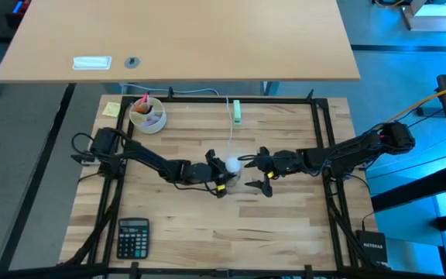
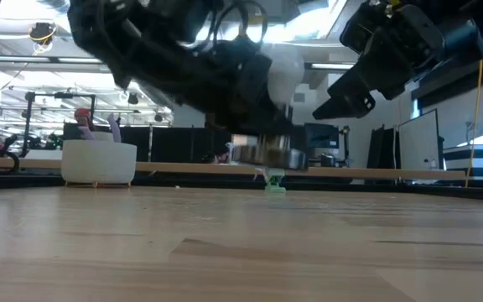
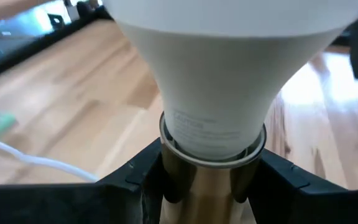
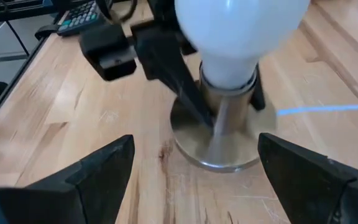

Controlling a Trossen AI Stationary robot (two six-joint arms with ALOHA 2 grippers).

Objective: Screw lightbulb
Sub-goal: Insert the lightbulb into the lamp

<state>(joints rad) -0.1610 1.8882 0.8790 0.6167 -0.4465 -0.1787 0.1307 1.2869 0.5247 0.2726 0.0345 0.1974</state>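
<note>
The white lightbulb stands head up in a metal socket stem on a round grey base disc, near the table's middle. My left gripper reaches in from the left and is shut on the stem just under the bulb. My right gripper hangs open on the bulb's right side, its fingers spread wide and short of the bulb. A thin white cord runs from the base toward the far edge. My left gripper pinches the socket's metal stem between its two fingers, right below the bulb's neck. It comes from the table's left, slanting slightly down. Stem and bulb stand upright. In the low view the base disc looks just clear of the table.
A white bowl with small items and a yellow note sit at the far left. A green piece lies at the far middle just right of the cord. A calculator lies near the front left. Black frame rails border the table.
</note>
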